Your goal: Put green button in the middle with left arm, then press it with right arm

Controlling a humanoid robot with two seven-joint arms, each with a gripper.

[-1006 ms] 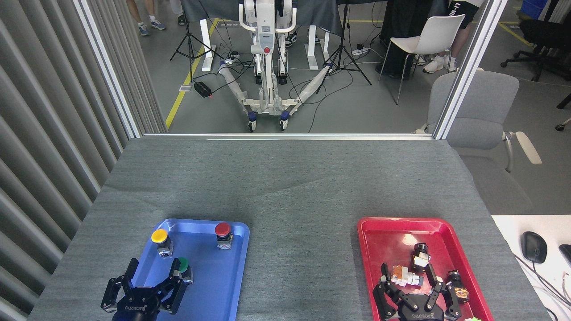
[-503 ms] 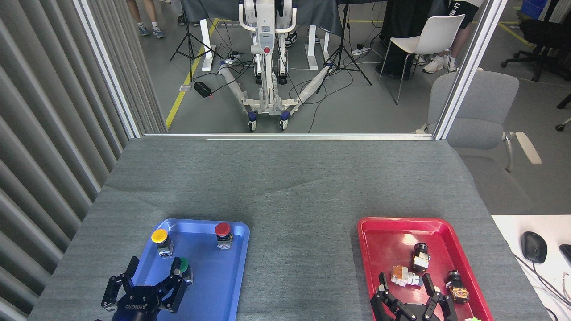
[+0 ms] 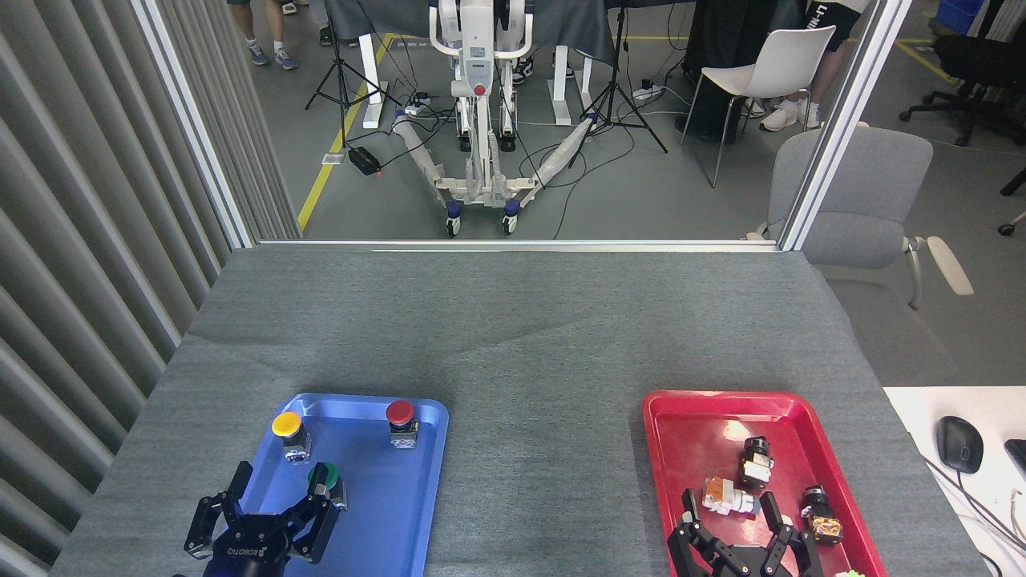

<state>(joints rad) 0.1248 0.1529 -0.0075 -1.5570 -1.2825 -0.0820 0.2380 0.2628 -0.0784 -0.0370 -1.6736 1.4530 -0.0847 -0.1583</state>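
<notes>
Currently, the green button is located in the blue tray, around the middle of the tray floor. It stands upright, with its long axis vertical: the round green cap points up and the silver-grey block body sits beneath it on the tray.

Three push-buttons are counted in the blue tray: one green, one yellow button at the far-left corner, and one red button at the far-right part. All three stand cap-up and are well apart from one another.

The left gripper is seen over the left edge of the blue tray, with its two black fingers spread apart. One finger is raised at the left; the right-hand finger reaches up just beside the green button, and whether it touches it cannot be told. Nothing is pinched between the fingers.

The right gripper is seen over the near end of the red tray, partly cut off by the lower picture edge. Its fingers are spread apart and nothing is pinched. At least four small parts are counted in the red tray: a white and orange part lying between the finger tips, a black and silver part farther back, a black and brass part at the right, and a light green part at the near right.

The middle, between the two trays, is grey fabric-covered tabletop.
</notes>
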